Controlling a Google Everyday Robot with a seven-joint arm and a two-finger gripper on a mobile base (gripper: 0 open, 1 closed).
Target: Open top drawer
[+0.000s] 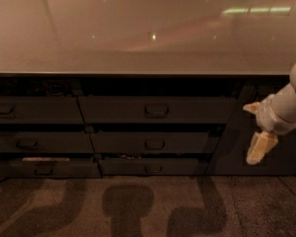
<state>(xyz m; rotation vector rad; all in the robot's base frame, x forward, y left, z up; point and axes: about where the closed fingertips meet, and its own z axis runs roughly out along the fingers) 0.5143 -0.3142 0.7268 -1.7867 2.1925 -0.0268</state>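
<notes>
The top drawer (118, 109) is the widest dark grey front in the middle column, just under the countertop, with a small loop handle (157, 110) at its centre. It stands slightly out from the cabinet face. My gripper (253, 130) is at the right, level with the drawer and to the right of its right end, apart from it. Its two cream fingers (259, 148) are spread, one up near the top drawer's height and one lower, with nothing between them.
A glossy beige countertop (148, 28) overhangs the drawers. Two narrower drawers (150, 143) stack below the top one, and a left column of drawers (34, 110) sits beside them. A dark cabinet panel (281, 152) is behind the gripper. Speckled floor (138, 206) lies in front.
</notes>
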